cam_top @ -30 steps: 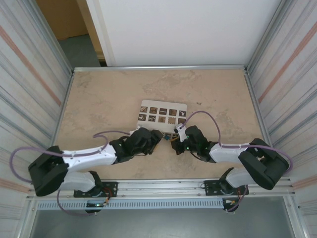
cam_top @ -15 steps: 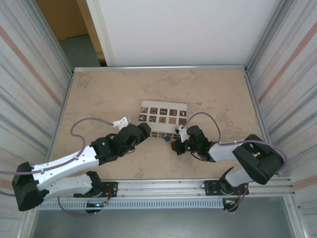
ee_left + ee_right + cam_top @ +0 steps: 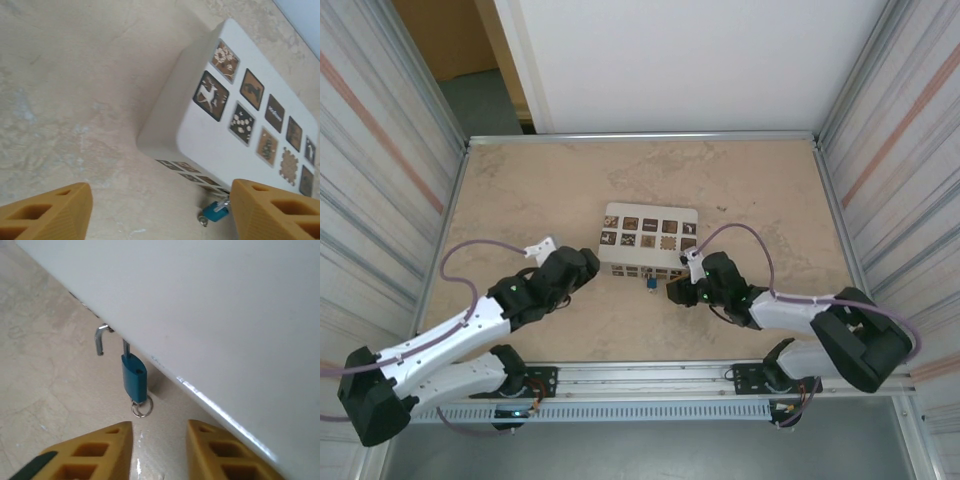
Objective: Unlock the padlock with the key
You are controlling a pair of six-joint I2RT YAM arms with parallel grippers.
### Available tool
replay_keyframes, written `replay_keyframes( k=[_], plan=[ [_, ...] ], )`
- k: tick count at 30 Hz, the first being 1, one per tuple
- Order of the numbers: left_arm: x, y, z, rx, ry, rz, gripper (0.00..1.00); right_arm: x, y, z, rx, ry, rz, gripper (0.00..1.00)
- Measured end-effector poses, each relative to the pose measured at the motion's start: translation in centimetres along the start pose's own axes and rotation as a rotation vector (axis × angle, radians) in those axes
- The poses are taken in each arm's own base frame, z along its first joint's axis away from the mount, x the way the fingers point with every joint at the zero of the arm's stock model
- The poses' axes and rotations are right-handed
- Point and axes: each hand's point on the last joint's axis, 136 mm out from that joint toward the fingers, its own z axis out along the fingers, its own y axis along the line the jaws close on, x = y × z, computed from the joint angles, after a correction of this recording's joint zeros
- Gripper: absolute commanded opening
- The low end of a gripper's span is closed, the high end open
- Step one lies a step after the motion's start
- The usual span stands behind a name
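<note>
Padlock (image 3: 134, 381), blue-bodied, hangs by its shackle from the near wall of a white box (image 3: 648, 240), at lower centre of the top view. Its silver shackle (image 3: 101, 338) is swung open, with a ring (image 3: 141, 408) at its base. Brown picture tiles (image 3: 210, 95) on the lid show a deer and blossoms; any lettering is too small to read. Right gripper (image 3: 159, 437), fingers moderately parted and empty, faces the lock. Left gripper (image 3: 162, 205), spread wide and empty, hovers over bare tabletop left of the box.
</note>
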Motion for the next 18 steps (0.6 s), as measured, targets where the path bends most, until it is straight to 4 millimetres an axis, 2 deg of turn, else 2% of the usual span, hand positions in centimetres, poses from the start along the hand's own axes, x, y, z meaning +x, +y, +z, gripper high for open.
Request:
replay_keyframes(
  k=[2,7,13,18],
  plan=[
    [-0.3,0.6,0.2,0.007,0.005,-0.001,0.79,-0.5,0.0,-0.6,0.002,-0.014,0.004,0.46],
    [-1.1,1.5,0.7,0.047,0.019,-0.021,0.86,-1.1,-0.2,-1.8,0.003,-0.026,0.057,0.71],
    [-2.9,1.6,1.5,0.117,0.018,-0.072,0.88,-1.0,0.0,-2.1,-0.017,-0.008,0.132,0.99],
    [-4.2,1.1,2.7,0.175,0.047,-0.121,0.88,-1.1,0.2,-2.1,-0.032,-0.007,0.170,0.99]
  ],
)
